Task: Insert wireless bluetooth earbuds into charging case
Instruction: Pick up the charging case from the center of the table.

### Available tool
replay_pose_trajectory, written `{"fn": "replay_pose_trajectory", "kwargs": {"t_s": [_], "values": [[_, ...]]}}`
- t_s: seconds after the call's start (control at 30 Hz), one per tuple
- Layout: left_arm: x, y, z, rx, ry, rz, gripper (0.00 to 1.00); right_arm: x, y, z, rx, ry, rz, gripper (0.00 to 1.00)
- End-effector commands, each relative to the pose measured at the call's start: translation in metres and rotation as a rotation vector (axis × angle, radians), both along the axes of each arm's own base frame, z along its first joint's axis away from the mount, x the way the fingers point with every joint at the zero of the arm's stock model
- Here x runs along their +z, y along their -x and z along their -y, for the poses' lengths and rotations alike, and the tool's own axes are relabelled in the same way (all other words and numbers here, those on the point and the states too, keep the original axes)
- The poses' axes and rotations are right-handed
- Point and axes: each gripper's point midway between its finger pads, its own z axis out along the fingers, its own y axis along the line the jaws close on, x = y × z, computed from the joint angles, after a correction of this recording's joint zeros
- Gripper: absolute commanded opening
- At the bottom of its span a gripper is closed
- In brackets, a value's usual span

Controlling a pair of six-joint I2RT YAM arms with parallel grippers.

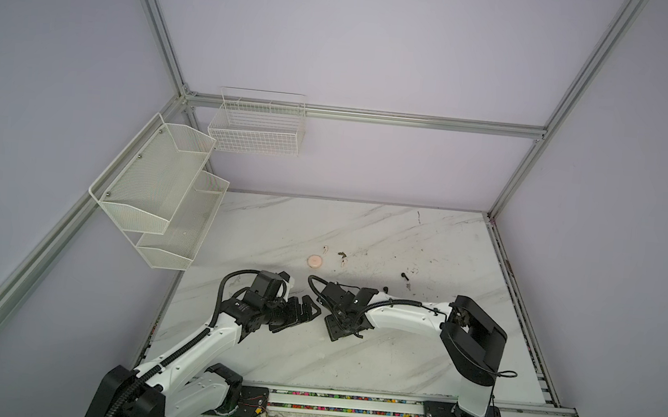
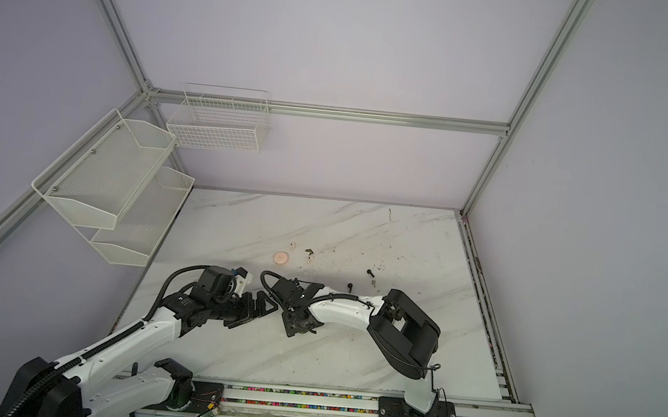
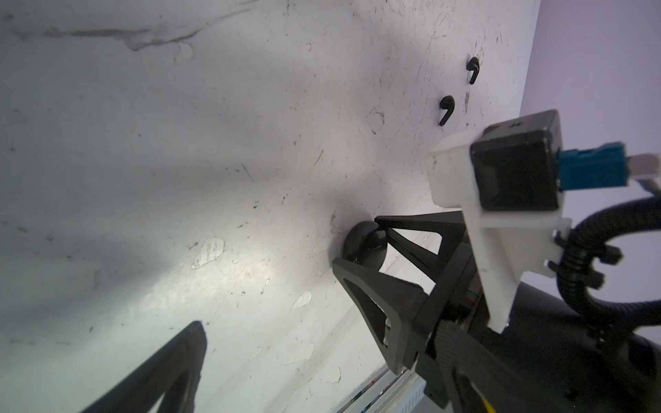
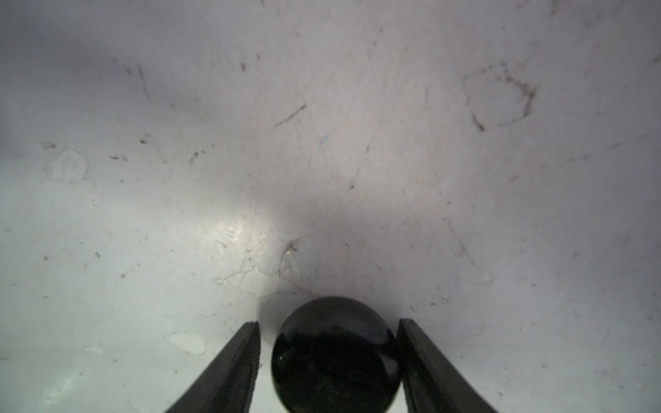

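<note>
Grasping step: the right tool [image 4: 328, 322] stands spread around the glossy black round charging case [image 4: 334, 354], not yet pinching. The left tool [image 1: 299, 315], near the case, is spread wide. Next, I think: close gently, centred.

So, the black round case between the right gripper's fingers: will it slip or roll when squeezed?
The black case looks glossy and rounded, so it may slip out of the right gripper if gripped off-centre. It seems to lie flat on the table, so a push probably slides it rather than rolls it. It looks rigid too.
</note>
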Motion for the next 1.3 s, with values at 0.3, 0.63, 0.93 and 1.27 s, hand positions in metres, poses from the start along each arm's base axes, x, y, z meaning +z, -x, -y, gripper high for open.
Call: {"fn": "replay_pose_trajectory", "kwargs": {"t_s": [0.3, 0.63, 0.93, 1.27], "values": [[-0.008, 0.003, 0.002, -0.016, 0.018, 0.002, 1.00, 0.006, -0.002, -0.002, -0.056, 0.004, 0.005, 0.65], [-0.009, 0.001, 0.003, -0.017, 0.023, 0.010, 1.00, 0.005, -0.001, -0.007, -0.045, 0.017, -0.001, 0.63], [-0.011, -0.001, 0.006, -0.025, 0.030, 0.005, 1.00, -0.005, 0.005, 0.005, -0.023, 0.073, -0.006, 0.62], [-0.010, -0.002, 0.005, -0.019, 0.033, 0.009, 1.00, -0.013, 0.007, 0.008, -0.014, 0.095, -0.004, 0.57]]}}
